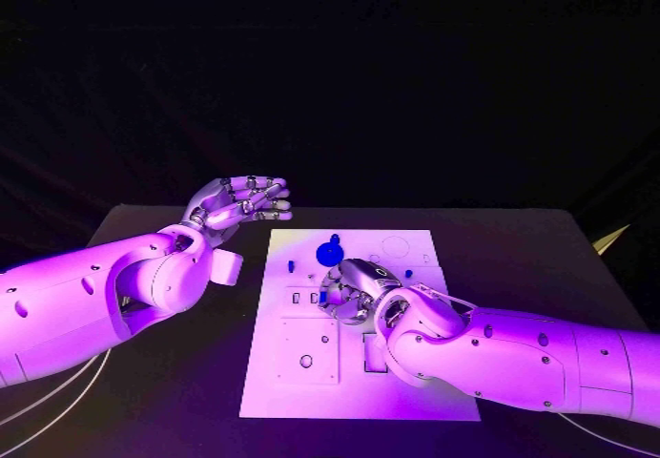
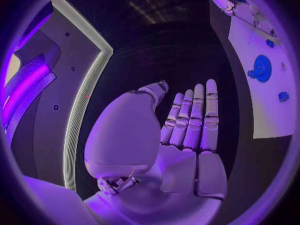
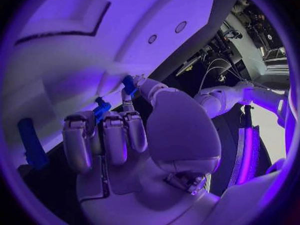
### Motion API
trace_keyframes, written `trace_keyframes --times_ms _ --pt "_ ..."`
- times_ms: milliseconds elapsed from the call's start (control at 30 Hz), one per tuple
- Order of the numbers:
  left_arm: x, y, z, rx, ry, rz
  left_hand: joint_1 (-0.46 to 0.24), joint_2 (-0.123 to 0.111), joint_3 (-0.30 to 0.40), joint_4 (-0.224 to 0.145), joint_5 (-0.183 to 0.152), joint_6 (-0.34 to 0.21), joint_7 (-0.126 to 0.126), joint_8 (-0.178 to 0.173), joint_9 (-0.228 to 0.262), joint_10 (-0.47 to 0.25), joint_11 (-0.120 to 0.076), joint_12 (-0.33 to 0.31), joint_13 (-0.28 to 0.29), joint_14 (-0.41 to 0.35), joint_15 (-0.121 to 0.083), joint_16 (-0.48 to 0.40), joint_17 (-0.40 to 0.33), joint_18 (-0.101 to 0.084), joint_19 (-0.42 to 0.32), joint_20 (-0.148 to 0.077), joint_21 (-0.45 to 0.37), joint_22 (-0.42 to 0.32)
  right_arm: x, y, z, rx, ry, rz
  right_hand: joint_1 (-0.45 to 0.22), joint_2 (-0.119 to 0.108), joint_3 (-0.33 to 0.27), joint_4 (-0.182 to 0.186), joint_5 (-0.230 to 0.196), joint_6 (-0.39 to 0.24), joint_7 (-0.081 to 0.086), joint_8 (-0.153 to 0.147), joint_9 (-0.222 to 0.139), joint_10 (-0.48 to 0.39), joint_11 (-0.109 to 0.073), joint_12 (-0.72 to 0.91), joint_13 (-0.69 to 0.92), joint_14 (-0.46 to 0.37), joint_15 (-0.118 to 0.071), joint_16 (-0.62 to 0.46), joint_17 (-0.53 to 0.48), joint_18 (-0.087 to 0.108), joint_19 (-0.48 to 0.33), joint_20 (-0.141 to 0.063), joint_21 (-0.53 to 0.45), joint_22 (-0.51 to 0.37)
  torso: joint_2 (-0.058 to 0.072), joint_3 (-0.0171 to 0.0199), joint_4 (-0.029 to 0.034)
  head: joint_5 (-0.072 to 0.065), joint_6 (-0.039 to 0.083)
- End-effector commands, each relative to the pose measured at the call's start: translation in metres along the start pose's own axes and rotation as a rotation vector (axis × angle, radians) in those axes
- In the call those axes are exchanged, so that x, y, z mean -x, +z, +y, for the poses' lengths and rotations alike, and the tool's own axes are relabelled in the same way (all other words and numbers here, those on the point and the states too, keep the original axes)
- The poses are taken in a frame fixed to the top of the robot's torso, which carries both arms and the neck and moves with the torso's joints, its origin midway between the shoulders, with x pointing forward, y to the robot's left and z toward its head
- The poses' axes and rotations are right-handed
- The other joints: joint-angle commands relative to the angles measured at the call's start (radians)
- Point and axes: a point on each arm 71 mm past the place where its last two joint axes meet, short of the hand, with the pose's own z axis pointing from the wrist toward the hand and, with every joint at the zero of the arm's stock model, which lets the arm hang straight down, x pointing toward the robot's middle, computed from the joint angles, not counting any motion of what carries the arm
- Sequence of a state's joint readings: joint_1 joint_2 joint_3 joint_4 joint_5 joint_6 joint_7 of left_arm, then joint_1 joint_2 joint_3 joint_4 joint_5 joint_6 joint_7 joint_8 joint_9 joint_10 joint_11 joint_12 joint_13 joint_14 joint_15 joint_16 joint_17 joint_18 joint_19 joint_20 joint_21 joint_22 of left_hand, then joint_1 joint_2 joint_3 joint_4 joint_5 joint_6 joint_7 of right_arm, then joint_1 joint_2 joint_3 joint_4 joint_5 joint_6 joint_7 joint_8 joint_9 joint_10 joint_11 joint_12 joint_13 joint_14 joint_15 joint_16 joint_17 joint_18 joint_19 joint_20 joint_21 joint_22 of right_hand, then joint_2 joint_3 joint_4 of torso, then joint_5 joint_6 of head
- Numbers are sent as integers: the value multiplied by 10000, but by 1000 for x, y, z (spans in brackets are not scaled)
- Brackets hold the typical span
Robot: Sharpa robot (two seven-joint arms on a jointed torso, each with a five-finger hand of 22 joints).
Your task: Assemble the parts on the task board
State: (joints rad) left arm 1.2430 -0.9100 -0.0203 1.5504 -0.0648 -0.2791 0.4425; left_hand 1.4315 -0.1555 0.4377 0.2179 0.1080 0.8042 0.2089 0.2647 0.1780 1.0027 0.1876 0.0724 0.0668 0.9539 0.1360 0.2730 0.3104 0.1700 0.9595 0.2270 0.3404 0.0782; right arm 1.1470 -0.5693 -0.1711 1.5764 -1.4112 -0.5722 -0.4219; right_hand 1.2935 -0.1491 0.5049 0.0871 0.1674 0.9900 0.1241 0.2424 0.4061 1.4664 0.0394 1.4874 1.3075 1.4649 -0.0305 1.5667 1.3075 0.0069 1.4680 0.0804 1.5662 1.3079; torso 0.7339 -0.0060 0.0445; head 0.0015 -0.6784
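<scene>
The white task board (image 1: 296,382) lies in the middle of the table. On its far part sits a round blue part (image 1: 330,254), with a small blue piece (image 1: 335,236) just beyond it. My right hand (image 1: 352,289) is down on the board's middle with its fingers curled. In the right wrist view its thumb and a fingertip pinch a small blue part (image 3: 128,83); a second blue piece (image 3: 101,107) sits by the other fingertips. My left hand (image 1: 242,202) is raised off the board's far left corner, fingers extended and holding nothing (image 2: 187,130).
A blue bar (image 3: 31,142) stands in the board beside my right hand. The left wrist view shows the board (image 2: 262,110) with the round blue part (image 2: 260,67) and a small blue piece (image 2: 283,96). Black table (image 1: 165,382) surrounds the board.
</scene>
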Motion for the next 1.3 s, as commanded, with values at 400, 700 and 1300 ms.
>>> trace_keyframes --times_ms 400,700,1300 --pt "-2 0 -1 -45 -131 196 -132 8 74 -9 -32 -31 406 -29 10 49 34 -54 13 42 25 -72 15 131 53 41 -50 -19 -2 1 1 120 -314 105 -179 -250 17 -52 44 -494 171 -188 261 191 171 -212 1670 1059 143 41 2633 -69 1028 51 46 2629 1 -3 7 10 -12" --pt "-1 0 0 -36 -128 190 -132 8 74 -9 -32 -31 406 -29 10 49 34 -54 13 42 25 -72 15 131 53 41 -50 -19 -2 1 1 141 -333 154 -232 -341 30 -57 42 -681 262 -299 193 117 252 -292 1603 1059 212 41 2633 -69 1028 109 46 2629 -1 -6 -13 18 -17" --pt "-1 0 0 -10 -143 223 -147 4 73 -6 -35 -35 407 -35 11 45 35 -58 11 43 26 -86 26 130 57 41 -58 -25 -3 2 2 255 -311 255 -445 -742 -139 -35 28 -1081 408 -549 35 -293 399 -764 1187 1059 351 41 2633 -69 1028 252 46 2629 -1 -11 -7 -45 6"
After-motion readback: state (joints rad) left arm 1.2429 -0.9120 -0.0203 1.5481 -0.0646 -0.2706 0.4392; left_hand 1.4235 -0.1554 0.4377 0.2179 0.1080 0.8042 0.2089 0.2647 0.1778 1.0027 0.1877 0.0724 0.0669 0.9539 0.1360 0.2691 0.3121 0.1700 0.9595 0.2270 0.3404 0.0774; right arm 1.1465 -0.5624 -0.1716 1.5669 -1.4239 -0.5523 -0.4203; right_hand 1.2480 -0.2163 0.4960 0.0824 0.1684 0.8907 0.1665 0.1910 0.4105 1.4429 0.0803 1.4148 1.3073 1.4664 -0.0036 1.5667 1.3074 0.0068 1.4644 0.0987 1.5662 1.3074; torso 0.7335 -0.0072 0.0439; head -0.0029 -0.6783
